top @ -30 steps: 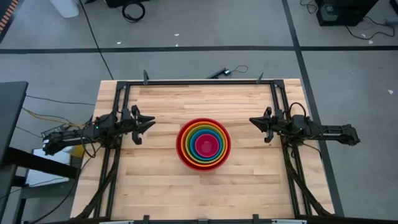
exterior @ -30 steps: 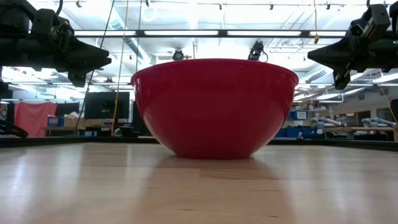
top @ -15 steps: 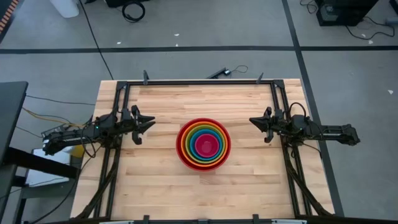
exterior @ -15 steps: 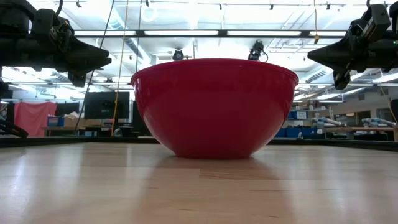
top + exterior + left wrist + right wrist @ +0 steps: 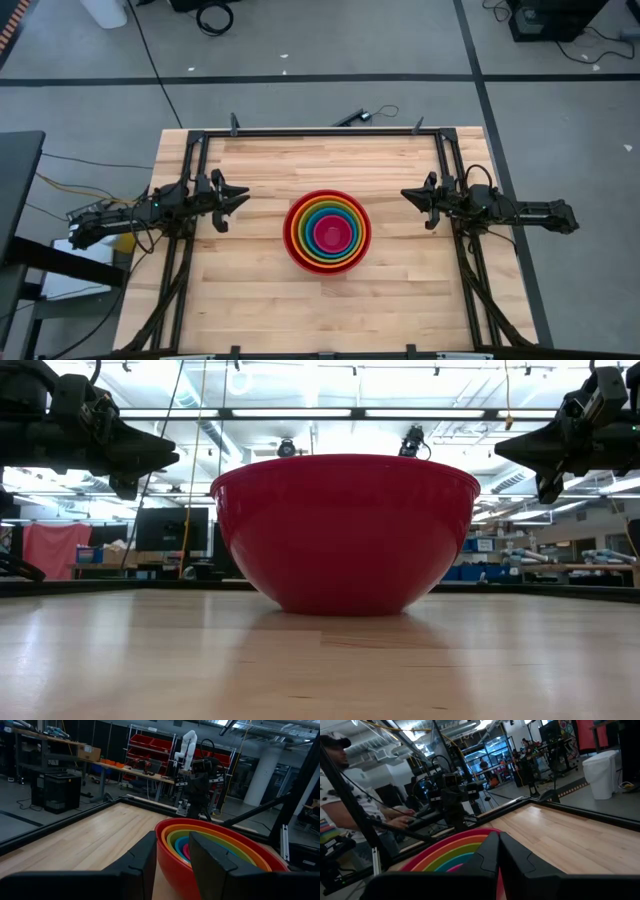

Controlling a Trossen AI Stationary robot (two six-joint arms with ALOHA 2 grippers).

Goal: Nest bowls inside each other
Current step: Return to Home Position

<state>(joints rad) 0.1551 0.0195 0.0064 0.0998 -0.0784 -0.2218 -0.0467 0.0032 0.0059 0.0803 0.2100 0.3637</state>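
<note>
The bowls sit one inside another at the table's middle: the red bowl (image 5: 292, 240) outermost with its base on the wood, then orange (image 5: 299, 219), yellow, green, blue, and magenta-pink (image 5: 331, 234) at the centre. The low view shows only the red bowl (image 5: 345, 530). My left gripper (image 5: 240, 199) hovers at the left, above the table, pointing level at the bowls; its fingers stand apart with nothing between them (image 5: 172, 855). My right gripper (image 5: 405, 194) hovers at the right, shut (image 5: 499, 851), pointing at the bowls.
A black metal frame (image 5: 325, 132) runs along the far edge and down both sides of the table. Bare wood lies all around the bowls. A person (image 5: 340, 805) sits beyond the table's left side, seen in the right wrist view.
</note>
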